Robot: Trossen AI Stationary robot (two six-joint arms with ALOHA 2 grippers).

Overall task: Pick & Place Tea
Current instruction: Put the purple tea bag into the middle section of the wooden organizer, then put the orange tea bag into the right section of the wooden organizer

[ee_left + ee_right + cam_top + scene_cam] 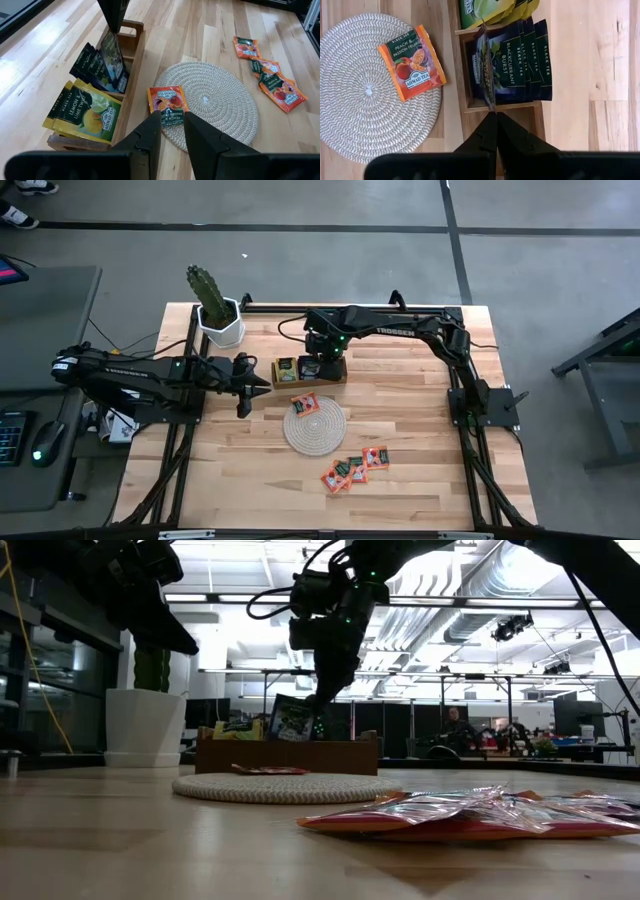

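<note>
The right claw (pixel 496 116) is clenched on the top edge of a dark blue-black sachet (pixel 486 70) (flat glossy paper, seen edge-on), holding it upright in the middle compartment of the brown wooden tray (pixel 331 376); just beside it in that compartment lean more dark sachets (pixel 525 57) printed with green leaves; the compartment beyond them holds yellow-green sachets (pixel 82 112) with lemon pictures. Ahead of the left claw (pixel 172 122), whose fingers stand slightly parted with nothing between them, an orange-red sachet (pixel 167 102) lies flat, half on the rim of the round pale woven mat (pixel 325 432) (coiled rope in a spiral); farther past the mat, a loose cluster of orange-red sachets (pixel 352 468) lies on the pale plank bench (pixel 400 490); behind the left claw stands a cactus (pixel 206 290) in a white faceted pot.
</note>
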